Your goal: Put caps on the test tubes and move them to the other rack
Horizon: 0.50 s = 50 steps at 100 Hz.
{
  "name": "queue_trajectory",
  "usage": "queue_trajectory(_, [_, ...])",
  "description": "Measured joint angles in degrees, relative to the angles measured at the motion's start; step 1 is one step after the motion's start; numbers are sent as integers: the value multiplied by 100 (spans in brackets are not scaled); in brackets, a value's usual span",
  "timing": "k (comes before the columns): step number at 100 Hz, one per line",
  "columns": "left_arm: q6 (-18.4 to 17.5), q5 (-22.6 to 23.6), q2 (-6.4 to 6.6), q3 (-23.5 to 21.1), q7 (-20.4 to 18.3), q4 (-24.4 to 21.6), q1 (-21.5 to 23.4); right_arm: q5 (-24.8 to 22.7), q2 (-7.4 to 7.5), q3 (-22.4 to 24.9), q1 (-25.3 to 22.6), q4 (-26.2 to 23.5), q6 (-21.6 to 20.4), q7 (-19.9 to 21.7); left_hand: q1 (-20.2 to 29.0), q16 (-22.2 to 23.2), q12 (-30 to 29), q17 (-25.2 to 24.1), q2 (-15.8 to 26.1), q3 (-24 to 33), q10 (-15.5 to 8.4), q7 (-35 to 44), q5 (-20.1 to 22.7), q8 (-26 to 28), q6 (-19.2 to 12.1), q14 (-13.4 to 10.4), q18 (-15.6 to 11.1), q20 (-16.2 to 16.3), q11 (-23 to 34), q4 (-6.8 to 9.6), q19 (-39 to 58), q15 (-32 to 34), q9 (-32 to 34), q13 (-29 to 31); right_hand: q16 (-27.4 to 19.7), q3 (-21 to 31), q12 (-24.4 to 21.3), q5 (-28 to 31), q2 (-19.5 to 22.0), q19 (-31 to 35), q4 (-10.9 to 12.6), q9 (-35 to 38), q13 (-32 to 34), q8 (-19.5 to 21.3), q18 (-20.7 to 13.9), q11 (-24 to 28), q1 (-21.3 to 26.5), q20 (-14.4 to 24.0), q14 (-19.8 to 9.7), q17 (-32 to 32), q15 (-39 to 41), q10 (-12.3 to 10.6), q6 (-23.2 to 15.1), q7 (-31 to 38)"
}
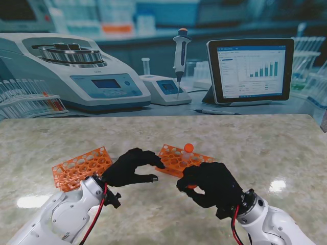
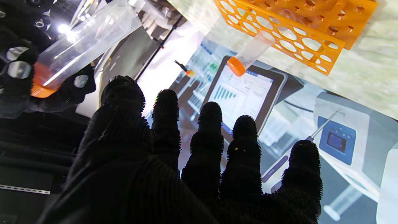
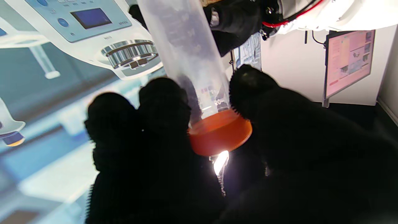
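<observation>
So the right hand (image 1: 212, 184) is gripping a clear test tube (image 3: 189, 59) by its orange cap (image 3: 220, 132), fingers (image 3: 161, 99) and thumb clamped around the cap end. In the stand view the tube itself is mostly hidden behind the black glove, which is sitting just on the near side of the right-hand orange rack (image 1: 181, 159).

The left hand (image 1: 130, 167) isn't holding anything. Its fingers (image 2: 210, 130) are spread apart and loosely curled, hovering between the two racks, with the fingertips reaching toward the right rack. The left wrist view is showing the tube in the other hand off to the side.

A second capped tube (image 2: 250, 53) is standing in the right rack, its orange cap poking up at the far side in the stand view. The left rack (image 1: 82, 167) is lying on the marble table (image 1: 265, 148) beside the left wrist, and all the holes that show are looking empty.
</observation>
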Motion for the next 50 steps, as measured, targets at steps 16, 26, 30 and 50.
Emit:
queue_trajectory(16, [7, 16, 3, -14, -2, -1, 5, 73, 11, -5, 88, 238, 161, 37, 0, -1, -1, -1, 8, 0, 0, 0, 0, -2, 0, 0, 0, -1, 0, 0, -67, 0, 0, 0, 0, 0, 0, 0, 0, 0, 0, 0, 0, 1, 0, 0, 0, 1, 0, 0, 0, 0, 0, 0])
queue_trajectory(26, [12, 16, 5, -20, -14, -1, 5, 90, 21, -26, 157, 356, 268, 58, 0, -2, -41, -2, 47, 6, 0, 0, 0, -45, 0, 0, 0, -1, 0, 0, -91, 0, 0, -1, 0, 0, 0, 0, 0, 0, 0, 0, 0, 1, 0, 0, 0, 2, 0, 0, 0, 0, 0, 0])
queue_trajectory(30, [12, 16, 6, -23, -19, -1, 5, 100, 24, -32, 182, 394, 303, 77, 0, -2, -45, -2, 47, 6, 0, 0, 0, -46, 0, 0, 0, -1, 0, 0, -104, 0, 0, -1, 0, 0, 0, 0, 0, 0, 0, 0, 0, 3, 0, 0, 0, 2, 0, -1, 0, 0, 0, 0])
queue_trajectory(50, [29, 12, 8, -35, -28, 0, 2, 165, 31, -38, 256, 548, 423, 194, 0, -3, -47, -3, 48, 6, 0, 0, 0, -48, 0, 0, 0, -1, 0, 0, -135, 0, 0, -2, 1, 0, 0, 0, 1, 0, 0, 0, 0, 4, 0, 0, 0, 3, 0, -3, -1, 0, 0, 0])
